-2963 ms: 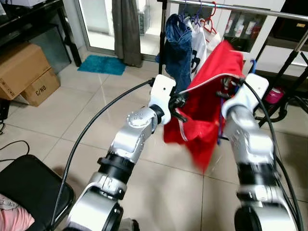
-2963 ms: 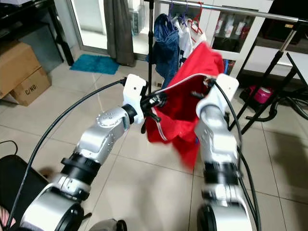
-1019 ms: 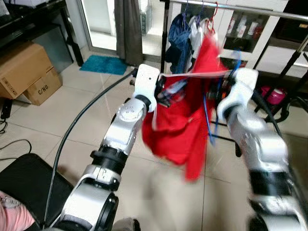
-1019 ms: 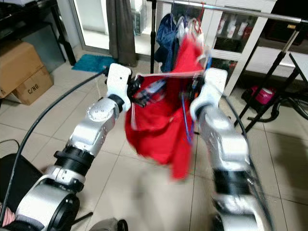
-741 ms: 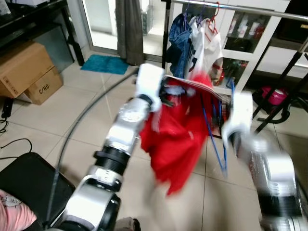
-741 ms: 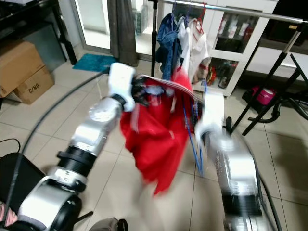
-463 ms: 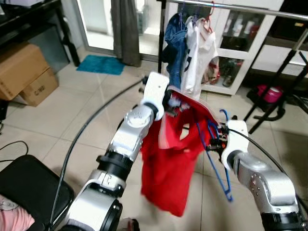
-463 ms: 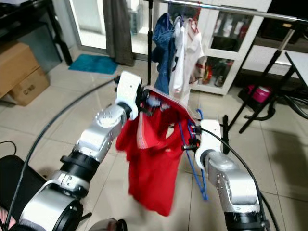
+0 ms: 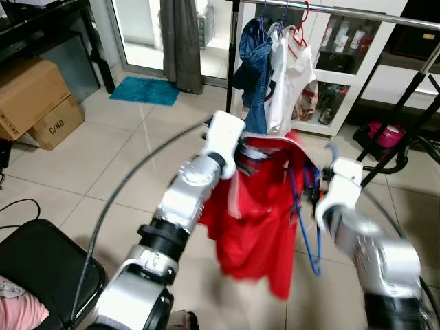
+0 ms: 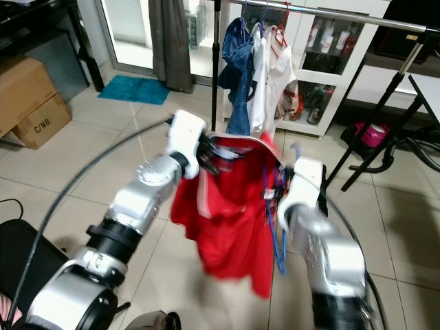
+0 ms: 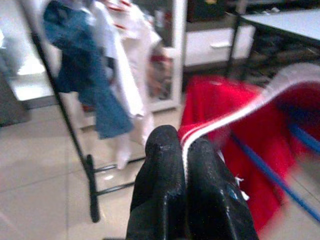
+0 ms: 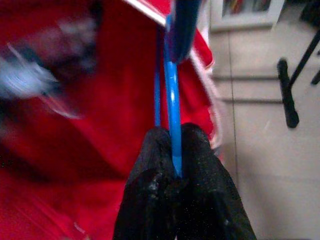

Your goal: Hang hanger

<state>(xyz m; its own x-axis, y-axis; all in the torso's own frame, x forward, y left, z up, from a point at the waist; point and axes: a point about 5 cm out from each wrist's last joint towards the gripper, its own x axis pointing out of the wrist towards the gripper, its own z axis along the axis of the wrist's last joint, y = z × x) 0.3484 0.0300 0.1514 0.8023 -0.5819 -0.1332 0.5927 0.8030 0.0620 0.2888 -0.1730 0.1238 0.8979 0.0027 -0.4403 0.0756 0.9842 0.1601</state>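
Right end effector (image 12: 174, 165) pinched onto blue hanger (image 12: 172, 100), rod rising straight up out of its fingertips; red shirt (image 9: 258, 220) draped just beside. Left end effector (image 11: 184, 150) pressed together on shirt's white-trimmed hem.

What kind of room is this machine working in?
Most likely a laundry corner of a home: a metal clothes rail with a blue denim garment and a white shirt hanging, pale tiled floor, brown cardboard boxes.

You see your left hand (image 9: 242, 152) pinching the red shirt (image 9: 258, 213) by its white-trimmed edge, your right hand (image 9: 317, 190) beside the blue hanger (image 9: 302, 206), below the clothes rail (image 9: 371, 15).
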